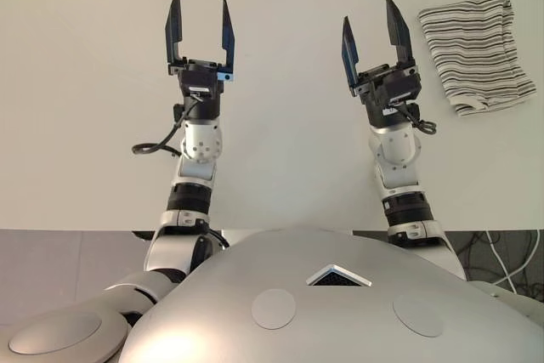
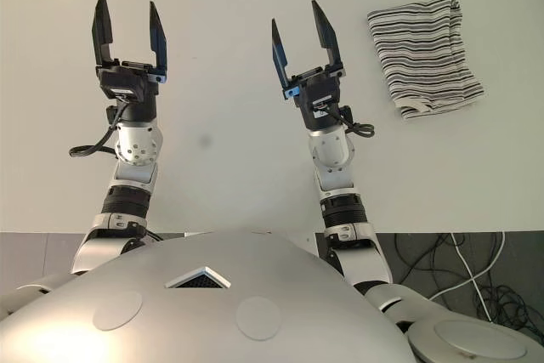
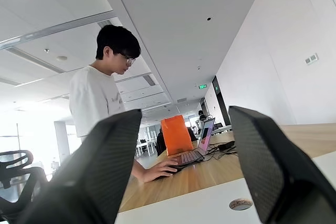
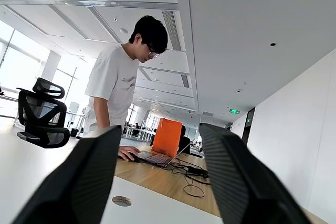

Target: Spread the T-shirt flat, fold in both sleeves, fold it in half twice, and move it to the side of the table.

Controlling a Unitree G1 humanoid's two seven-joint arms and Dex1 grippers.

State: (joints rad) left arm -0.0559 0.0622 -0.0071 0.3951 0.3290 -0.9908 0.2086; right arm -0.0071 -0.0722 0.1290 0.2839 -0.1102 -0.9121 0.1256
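The folded striped T-shirt (image 1: 476,53) is set at the right side of the worktop (image 1: 280,167), well apart from the left gripper (image 1: 201,4) and right gripper (image 1: 369,13), whose jaws are held open and empty. The task is judged done; both should be withdrawn clear of it

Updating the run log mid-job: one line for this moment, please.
striped T-shirt: folded, far right of table | left hand: open, empty | right hand: open, empty, clear of T-shirt
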